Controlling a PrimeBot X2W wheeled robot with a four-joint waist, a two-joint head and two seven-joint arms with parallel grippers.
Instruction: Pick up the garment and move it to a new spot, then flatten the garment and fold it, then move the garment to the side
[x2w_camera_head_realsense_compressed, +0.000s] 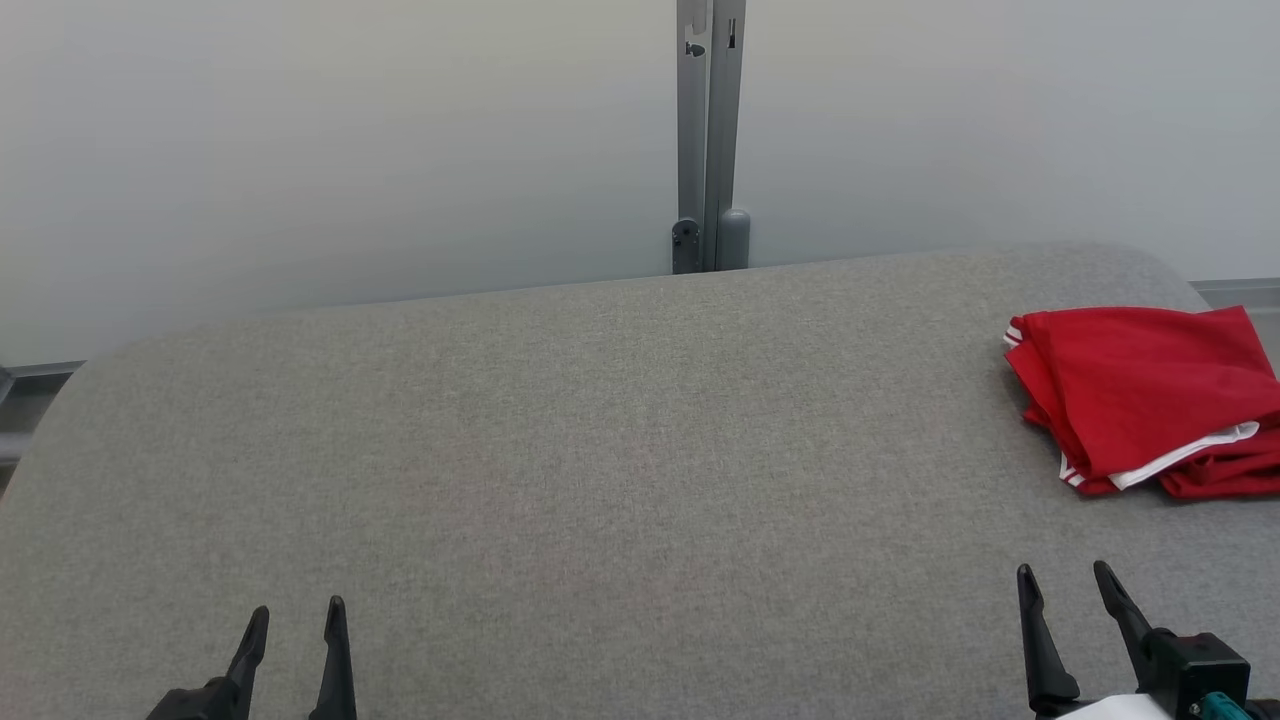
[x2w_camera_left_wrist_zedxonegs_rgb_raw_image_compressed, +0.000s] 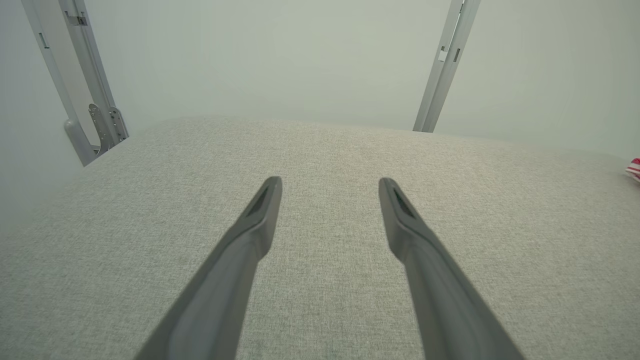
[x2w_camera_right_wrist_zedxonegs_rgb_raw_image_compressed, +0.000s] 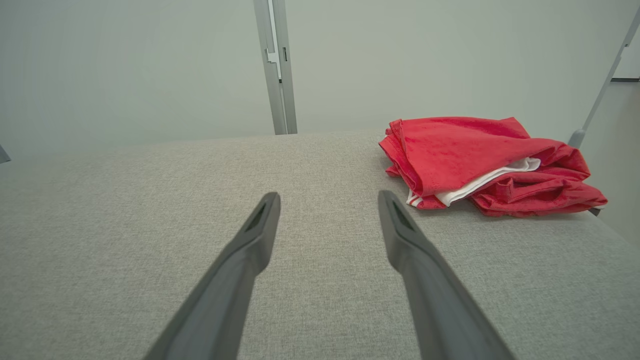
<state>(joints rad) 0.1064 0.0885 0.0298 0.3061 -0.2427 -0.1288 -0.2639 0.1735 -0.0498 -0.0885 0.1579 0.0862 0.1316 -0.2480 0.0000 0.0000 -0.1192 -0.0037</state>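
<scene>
A red garment (x2w_camera_head_realsense_compressed: 1150, 395) with white trim lies folded in a loose bundle at the far right of the grey padded table (x2w_camera_head_realsense_compressed: 600, 450); the right wrist view has the garment (x2w_camera_right_wrist_zedxonegs_rgb_raw_image_compressed: 475, 160) ahead and to the right. My right gripper (x2w_camera_head_realsense_compressed: 1065, 585) hangs open at the lower right, short of the garment, nothing between its fingers (x2w_camera_right_wrist_zedxonegs_rgb_raw_image_compressed: 260, 225). At the lower left my left gripper (x2w_camera_head_realsense_compressed: 297, 625) is open over bare fabric, far from the garment, whose edge (x2w_camera_left_wrist_zedxonegs_rgb_raw_image_compressed: 634, 169) peeks in at the right.
A pale wall runs behind the table with a grey metal post (x2w_camera_head_realsense_compressed: 708, 140) at the back middle. The table's rounded corners drop off at left and right. The garment lies close to the right edge.
</scene>
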